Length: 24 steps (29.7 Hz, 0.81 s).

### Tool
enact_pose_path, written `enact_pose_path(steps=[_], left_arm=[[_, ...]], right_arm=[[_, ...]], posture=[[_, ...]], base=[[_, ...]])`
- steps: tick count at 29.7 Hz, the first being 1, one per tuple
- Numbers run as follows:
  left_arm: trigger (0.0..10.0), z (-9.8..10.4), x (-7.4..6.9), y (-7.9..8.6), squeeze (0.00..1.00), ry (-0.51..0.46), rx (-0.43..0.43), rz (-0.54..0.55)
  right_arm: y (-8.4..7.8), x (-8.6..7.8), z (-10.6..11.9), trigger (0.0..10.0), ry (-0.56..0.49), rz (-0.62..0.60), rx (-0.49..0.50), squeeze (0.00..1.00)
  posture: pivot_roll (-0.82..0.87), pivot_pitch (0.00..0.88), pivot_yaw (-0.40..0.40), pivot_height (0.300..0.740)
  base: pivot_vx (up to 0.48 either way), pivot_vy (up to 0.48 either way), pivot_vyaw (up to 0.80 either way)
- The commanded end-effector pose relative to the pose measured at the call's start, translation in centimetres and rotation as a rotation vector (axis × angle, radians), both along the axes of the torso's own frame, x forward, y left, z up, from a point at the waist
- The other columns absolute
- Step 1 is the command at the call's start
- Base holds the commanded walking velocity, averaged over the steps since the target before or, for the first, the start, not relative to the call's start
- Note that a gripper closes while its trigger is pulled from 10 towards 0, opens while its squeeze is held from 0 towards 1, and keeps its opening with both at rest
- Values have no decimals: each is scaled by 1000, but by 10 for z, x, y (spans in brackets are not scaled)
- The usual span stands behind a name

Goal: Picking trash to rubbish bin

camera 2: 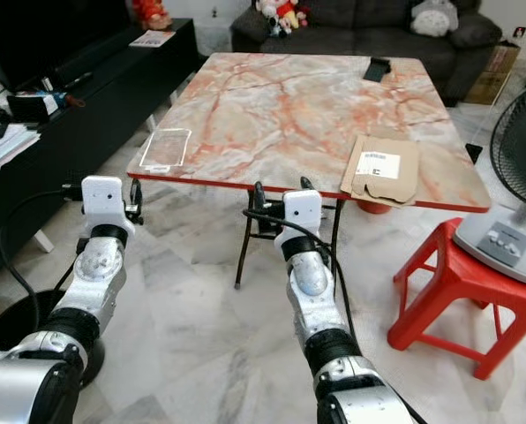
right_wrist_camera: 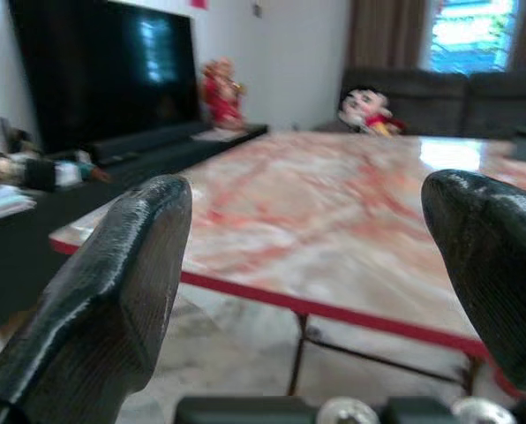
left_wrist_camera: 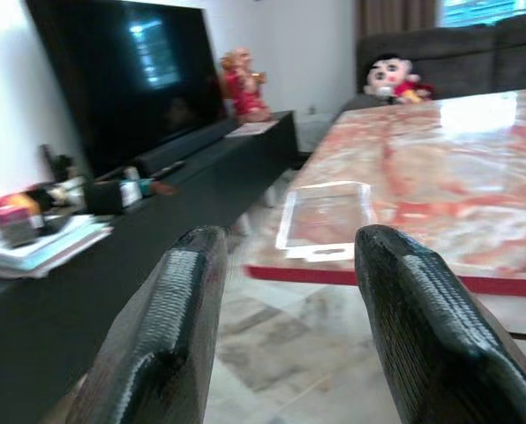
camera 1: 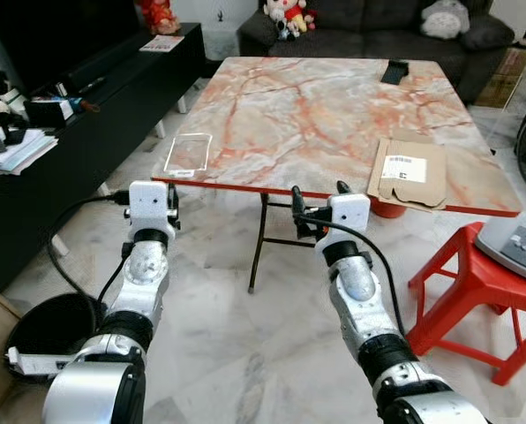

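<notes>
A square tabletop [camera 1: 334,115] with a pink-and-red marbled surface and a red edge stood ahead of the robot on a folding metal frame. Two pieces of trash lay on it. A clear plastic tray [camera 1: 189,152] rested at the tabletop's near left corner, just inside the red edge. A flattened cardboard mailer [camera 1: 408,172] lay near the tabletop's near right edge, with a white shipping label [camera 1: 406,168] on it; the label carried a barcode and small print too fine to read. A dark flat object [camera 1: 394,71] sat at the far right of the tabletop.

The left tool [camera 1: 151,196] hovered just in front of the tabletop's near left corner, below the plastic tray, its two black fingers [left_wrist_camera: 170,327] spread apart and holding nothing. The right tool [camera 1: 317,196] hung before the middle of the tabletop's near edge, fingers [right_wrist_camera: 113,300] likewise wide apart and empty.

A black rubbish bin [camera 1: 51,331] stood on the marble floor well to the left of the tabletop, beside the left arm. A red plastic stool [camera 1: 475,291] stood at the tabletop's near right corner. Left of the tabletop ran a long black TV cabinet [camera 1: 95,106] carrying papers and small items. A dark sofa [camera 1: 378,31] with plush toys sat beyond the tabletop's far edge.
</notes>
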<state>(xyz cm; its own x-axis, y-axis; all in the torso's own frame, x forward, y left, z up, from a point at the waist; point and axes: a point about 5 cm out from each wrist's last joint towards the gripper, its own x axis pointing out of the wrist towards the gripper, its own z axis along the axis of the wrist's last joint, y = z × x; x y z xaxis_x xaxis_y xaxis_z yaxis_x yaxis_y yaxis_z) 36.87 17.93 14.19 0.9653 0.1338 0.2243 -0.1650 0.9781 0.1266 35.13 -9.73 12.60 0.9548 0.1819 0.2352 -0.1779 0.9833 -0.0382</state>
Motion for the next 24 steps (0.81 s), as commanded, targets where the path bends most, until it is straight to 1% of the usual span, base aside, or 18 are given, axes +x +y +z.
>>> enact_pose_path(steps=[1, 10, 13, 19, 24], left_arm=[[10000, 11, 3, 3, 0, -28, 7, 15], [10000, 14, 4, 5, 0, -34, 11, 17], [10000, 15, 5, 4, 0, -39, 14, 17], [10000, 16, 5, 5, 0, -43, 17, 19], [10000, 17, 5, 5, 0, -43, 17, 22]], right_arm=[[8, 0, 6, 10000, -18, 32, 13, 0], [8, 1, 7, 10000, -23, 30, -8, 0], [9, 1, 8, 10000, -27, 34, -16, 0], [10, 0, 8, 10000, -27, 39, -17, 0], [10, 1, 8, 10000, -21, 39, 1, 0]], posture=[[-74, 15, 46, 740], [-73, 17, 47, 740], [-73, 17, 47, 740], [-72, 17, 46, 740], [-73, 16, 46, 740]], base=[[446, 0, 0], [451, 0, 0], [461, 0, 569], [465, 0, 791], [465, 0, 0]])
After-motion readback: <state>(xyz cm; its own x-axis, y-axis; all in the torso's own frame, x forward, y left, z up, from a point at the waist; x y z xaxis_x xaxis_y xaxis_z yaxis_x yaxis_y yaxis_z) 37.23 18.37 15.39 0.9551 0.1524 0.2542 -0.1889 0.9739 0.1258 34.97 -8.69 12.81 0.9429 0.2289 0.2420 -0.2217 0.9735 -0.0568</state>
